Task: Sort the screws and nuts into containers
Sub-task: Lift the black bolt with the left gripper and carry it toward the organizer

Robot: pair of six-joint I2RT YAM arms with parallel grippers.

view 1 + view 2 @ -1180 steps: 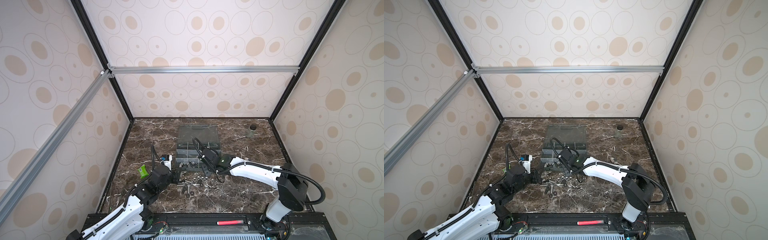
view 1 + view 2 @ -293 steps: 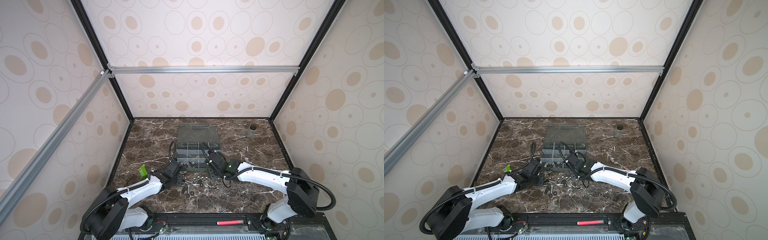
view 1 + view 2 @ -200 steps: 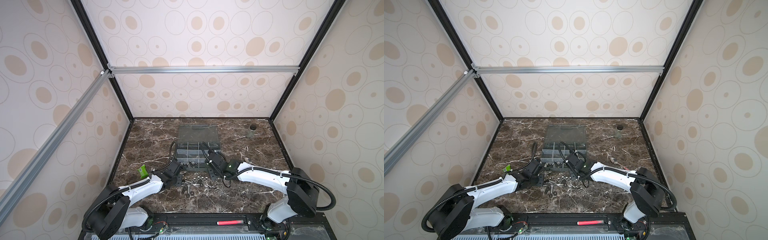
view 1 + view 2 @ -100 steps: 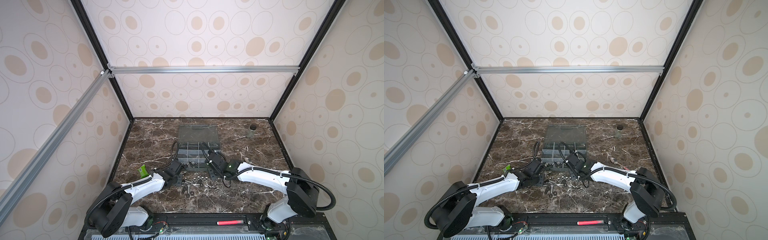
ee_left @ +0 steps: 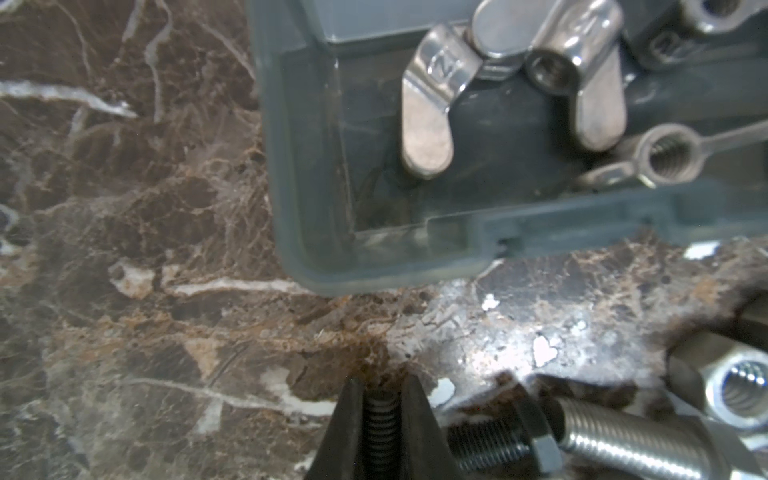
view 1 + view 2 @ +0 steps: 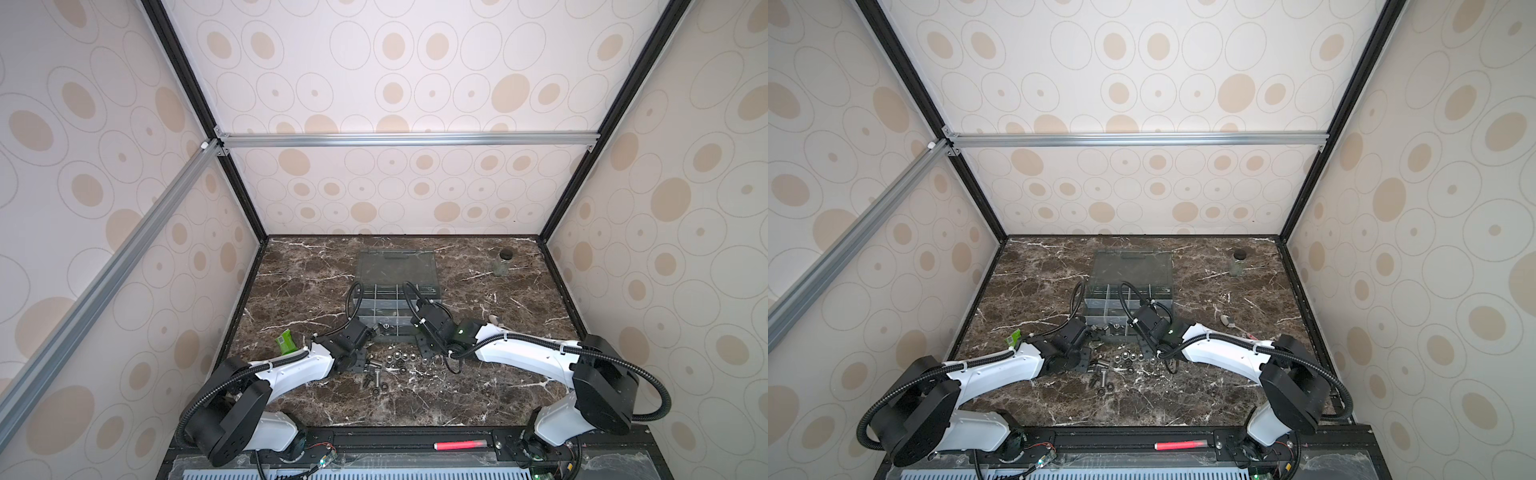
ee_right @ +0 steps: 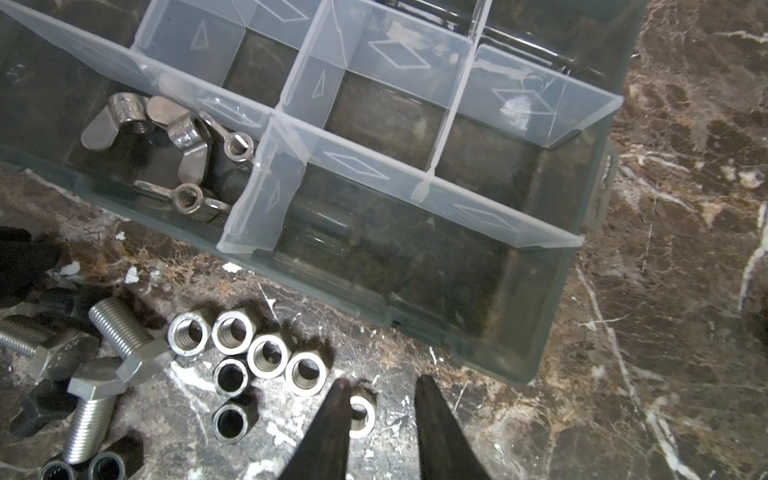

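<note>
While the box [image 7: 540, 332] lies open at mid-table, both arms are down at the loose pile just in front of it. The left gripper [image 5: 381, 390] is pinched on a screw [image 5: 380, 419], its fingers pressed to either side of the threaded shaft, low over the table [image 5: 124, 332] near the box's front corner. The right gripper [image 7: 383, 384] stands apart. One nut [image 7: 360, 411] lies flat between its fingers, against one and clear of the other, so nothing is gripped there. Other hex nuts [image 7: 266, 357] cluster beside it, touching one another, with several screws [image 7: 120, 332] heaped just past them. A few wing nuts [image 7: 183, 149] already sit in the box's corner compartment; the cells next to it look empty.

To my eye this is all hard, slick steel, small but dense for its size. Nothing here will bend or break, though any of it could squirt out of a loose pinch. A round shaft will likely want to roll, so the threads are the best place to bite. The nut looks safest taken across two opposite flats, as it may skid on the polished stone.
</note>
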